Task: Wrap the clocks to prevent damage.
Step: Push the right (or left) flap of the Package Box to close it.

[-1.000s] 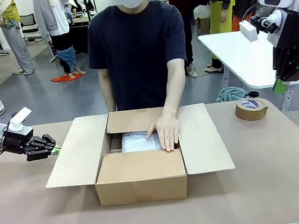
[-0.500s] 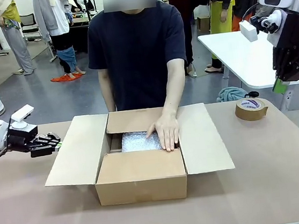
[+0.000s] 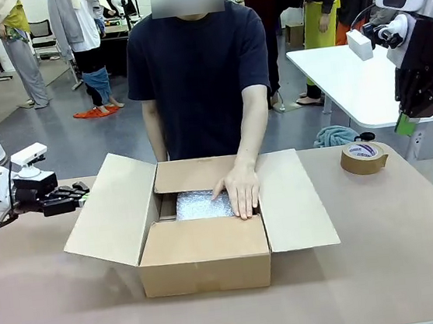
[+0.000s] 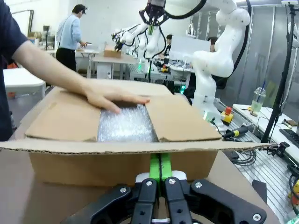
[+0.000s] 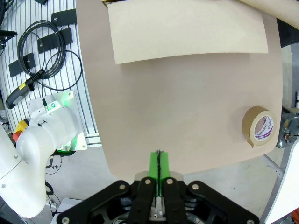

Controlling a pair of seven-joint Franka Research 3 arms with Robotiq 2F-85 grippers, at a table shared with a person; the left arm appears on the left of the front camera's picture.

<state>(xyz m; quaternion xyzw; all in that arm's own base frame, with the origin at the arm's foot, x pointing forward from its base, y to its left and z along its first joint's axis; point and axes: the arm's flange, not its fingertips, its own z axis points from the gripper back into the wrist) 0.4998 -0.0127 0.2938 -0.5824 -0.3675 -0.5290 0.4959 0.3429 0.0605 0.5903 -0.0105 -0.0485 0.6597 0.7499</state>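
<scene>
The box (image 3: 204, 261) is plain brown cardboard, and the wrap (image 3: 198, 205) inside it is silvery-clear with a fine bubbled pattern. The tape roll (image 3: 363, 158) is tan with a white core printed in purple, on a uniform light-brown counter (image 3: 385, 268). The left hand (image 3: 82, 194) and right hand (image 3: 405, 123) are black with green pads; the person's shirt (image 3: 199, 78) is dark navy, unpatterned.

The left gripper (image 3: 82, 194) lies level by the table's (image 3: 399, 251) left edge, jaws together, pointing inward. The right gripper (image 3: 405, 124) hangs high over the far right corner, pointing down, jaws together. The person's hand (image 3: 240, 190) rests flat, palm down.
</scene>
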